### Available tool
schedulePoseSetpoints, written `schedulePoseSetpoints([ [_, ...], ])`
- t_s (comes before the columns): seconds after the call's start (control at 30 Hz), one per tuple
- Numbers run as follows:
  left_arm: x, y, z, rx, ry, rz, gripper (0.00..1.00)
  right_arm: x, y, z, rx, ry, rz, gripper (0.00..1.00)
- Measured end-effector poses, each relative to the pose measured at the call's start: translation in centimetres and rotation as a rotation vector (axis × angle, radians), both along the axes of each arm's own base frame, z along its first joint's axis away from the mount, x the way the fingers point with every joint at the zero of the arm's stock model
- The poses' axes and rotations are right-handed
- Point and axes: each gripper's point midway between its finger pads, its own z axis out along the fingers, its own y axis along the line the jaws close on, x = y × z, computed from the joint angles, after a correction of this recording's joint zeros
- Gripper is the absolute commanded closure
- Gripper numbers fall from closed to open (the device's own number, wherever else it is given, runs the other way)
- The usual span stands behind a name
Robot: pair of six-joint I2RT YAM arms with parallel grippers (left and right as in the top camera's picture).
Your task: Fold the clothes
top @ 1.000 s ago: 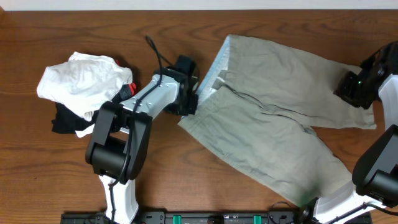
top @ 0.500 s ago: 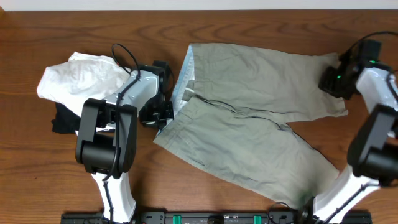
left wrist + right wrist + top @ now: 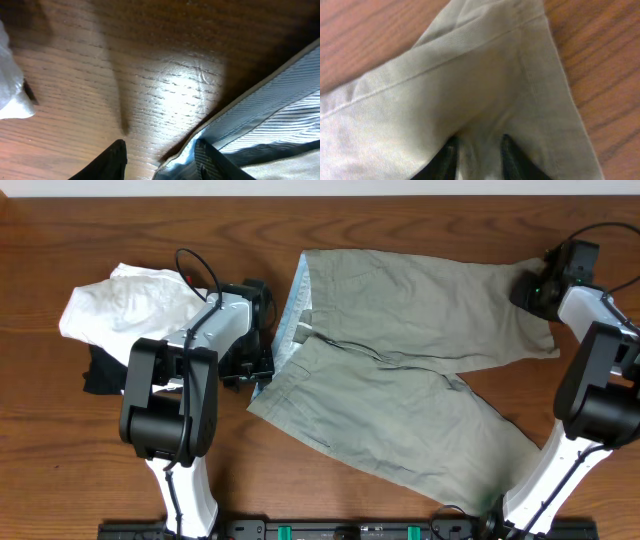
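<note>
The khaki shorts (image 3: pixel 400 370) lie spread flat in the middle of the table, waistband to the left and legs to the right. My left gripper (image 3: pixel 258 370) is at the waistband's left edge. In the left wrist view its fingers (image 3: pixel 162 162) are apart, one over bare wood and one over the pale blue striped inner waistband (image 3: pixel 270 105). My right gripper (image 3: pixel 530 292) is on the far leg's hem corner. In the right wrist view its fingers (image 3: pixel 479 155) are apart over the khaki cloth (image 3: pixel 470 75).
A pile of white garments (image 3: pixel 125 310) over black ones (image 3: pixel 100 375), with a red bit, lies left of the left arm. Its white edge shows in the left wrist view (image 3: pixel 7 85). Both arm bases stand at the front edge of the wooden table (image 3: pixel 80 460).
The shorts were dragged left and now lie flatter. The left gripper moved left with the waistband. The right gripper moved back with the leg hem.
</note>
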Motion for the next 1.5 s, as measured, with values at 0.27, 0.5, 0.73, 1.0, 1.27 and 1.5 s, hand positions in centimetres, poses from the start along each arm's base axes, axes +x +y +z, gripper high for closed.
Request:
schedulePoseSetpoints([
  [0.27, 2.6, -0.7, 1.0, -0.030, -0.088, -0.043, 0.48, -1.5, 3.0, 2.2, 0.174, 0.046, 0.094, 0.54],
  [0.5, 5.0, -1.2, 9.4, -0.084, -0.332, -0.093, 0.47, -4.7, 4.4, 13.9, 0.165, -0.059, 0.166, 0.52],
  [0.73, 2.4, -0.6, 21.3, -0.135, -0.639, -0.146, 0.43, -12.6, 7.2, 21.8, 0.178, -0.022, 0.182, 0.53],
  [1.0, -3.7, 0.8, 26.6, -0.147, -0.735, -0.169, 0.42, -18.8, 11.1, 19.2, 0.200, 0.273, 0.243, 0.55],
  [1.27, -6.3, 1.4, 27.1, -0.144, -0.721, -0.174, 0.42, -20.9, 16.9, 13.8, 0.113, 0.409, 0.446, 0.50],
  [1.5, -6.1, 1.3, 27.0, -0.144, -0.720, -0.174, 0.42, -19.3, 21.9, 5.6, 0.058, 0.276, 0.561, 0.70],
])
